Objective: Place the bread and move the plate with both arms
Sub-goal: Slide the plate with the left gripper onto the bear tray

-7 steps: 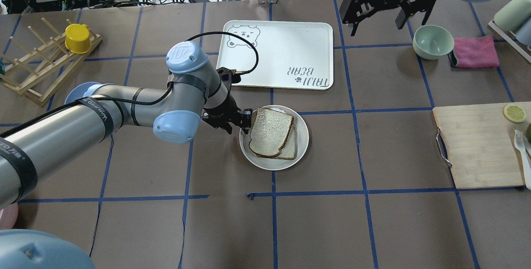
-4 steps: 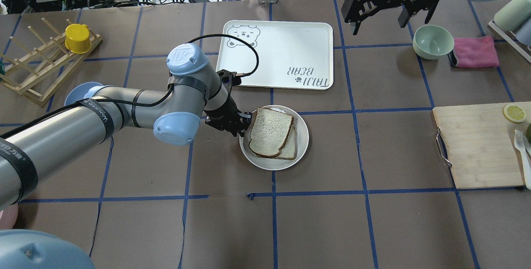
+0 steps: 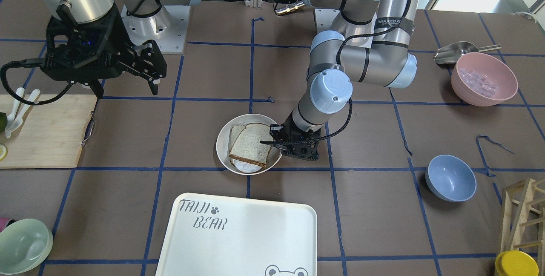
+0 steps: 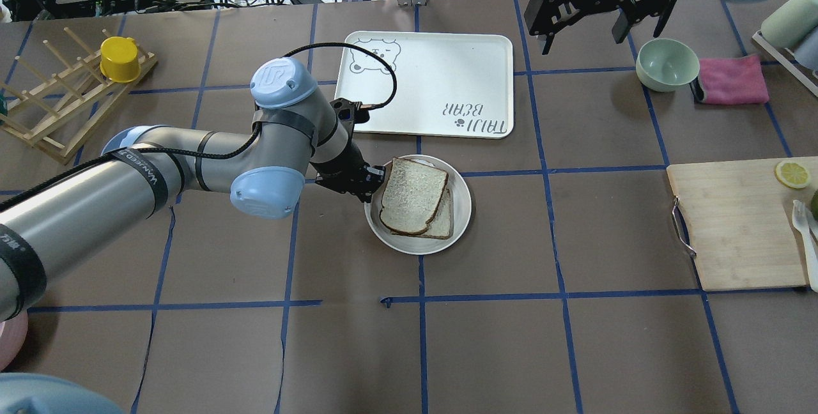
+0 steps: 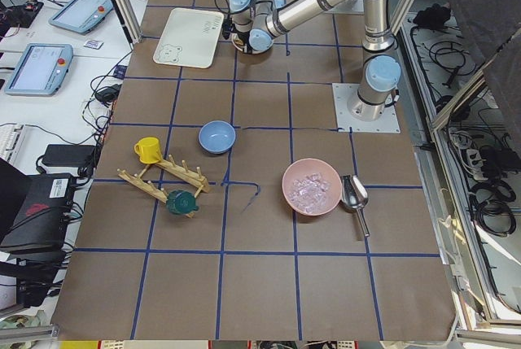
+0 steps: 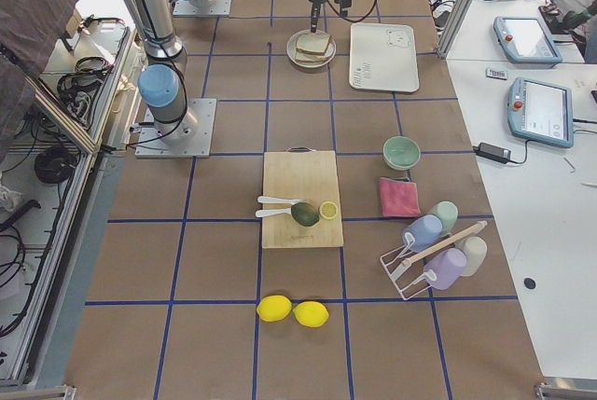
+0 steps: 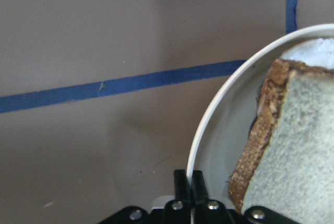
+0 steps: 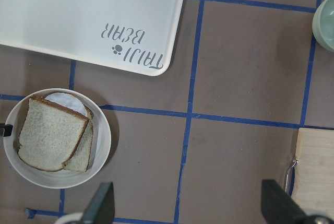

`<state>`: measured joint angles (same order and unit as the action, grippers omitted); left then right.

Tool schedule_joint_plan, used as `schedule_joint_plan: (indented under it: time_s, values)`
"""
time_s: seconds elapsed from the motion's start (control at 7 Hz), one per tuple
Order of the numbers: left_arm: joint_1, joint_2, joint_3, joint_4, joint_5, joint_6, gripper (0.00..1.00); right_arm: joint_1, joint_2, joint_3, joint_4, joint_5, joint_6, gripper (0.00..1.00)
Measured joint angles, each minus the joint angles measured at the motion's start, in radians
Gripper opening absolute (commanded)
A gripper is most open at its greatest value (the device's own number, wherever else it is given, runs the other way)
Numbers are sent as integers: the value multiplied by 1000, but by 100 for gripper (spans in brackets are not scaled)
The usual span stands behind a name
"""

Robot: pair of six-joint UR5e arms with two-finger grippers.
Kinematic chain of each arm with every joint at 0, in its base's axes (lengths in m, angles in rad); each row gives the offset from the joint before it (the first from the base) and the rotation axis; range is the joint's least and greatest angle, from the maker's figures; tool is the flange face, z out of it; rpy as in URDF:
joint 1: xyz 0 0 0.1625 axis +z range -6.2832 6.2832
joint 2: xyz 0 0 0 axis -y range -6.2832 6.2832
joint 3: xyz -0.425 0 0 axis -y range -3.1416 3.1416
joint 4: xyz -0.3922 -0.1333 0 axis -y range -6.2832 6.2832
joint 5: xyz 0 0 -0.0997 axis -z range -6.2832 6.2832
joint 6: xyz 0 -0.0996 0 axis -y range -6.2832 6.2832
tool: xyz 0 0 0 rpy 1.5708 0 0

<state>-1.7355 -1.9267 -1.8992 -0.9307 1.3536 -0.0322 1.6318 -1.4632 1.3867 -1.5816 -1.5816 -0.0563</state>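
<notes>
Cream plate [image 4: 463, 209] with bread [image 4: 414, 195] aboard has just shifted, its rim pinched inside the left gripper [image 4: 374, 184], so the move has begun; right gripper [image 4: 583, 24] gapes idle

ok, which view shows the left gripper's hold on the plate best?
Left wrist: close up, the left gripper is shut on the plate rim. Front-facing and overhead show it at the rim, but small, the jaws hard to read. Side views are too far; right wrist barely catches it at its edge.
</notes>
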Motion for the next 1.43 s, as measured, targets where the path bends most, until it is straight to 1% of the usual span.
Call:
schedule_joint_plan:
  time_s: [0.14, 0.43, 0.71, 0.86, 1.0, 1.29, 1.43]
  values:
    - [9, 8, 39, -36, -2, 0, 0, 0, 0, 0, 0, 1, 0, 100]
    - [44, 29, 112, -111, -57, 1, 0, 0, 0, 1, -2, 2, -3, 100]
    - [81, 7, 175, -130, -84, 0, 0, 0, 0, 1, -2, 3, -4, 100]
    - [94, -28, 250, -154, -90, 0, 0, 0, 0, 2, -2, 3, -5, 100]
    - [99, -77, 350, -193, -99, -2, 0, 0, 0, 2, -2, 4, -4, 100]
    - [102, -210, 543, -228, -119, -9, 0, 0, 1, 3, -3, 3, -5, 100]
    - [103, -277, 623, -230, -136, -17, 0, 0, 1, 3, -3, 3, -4, 100]
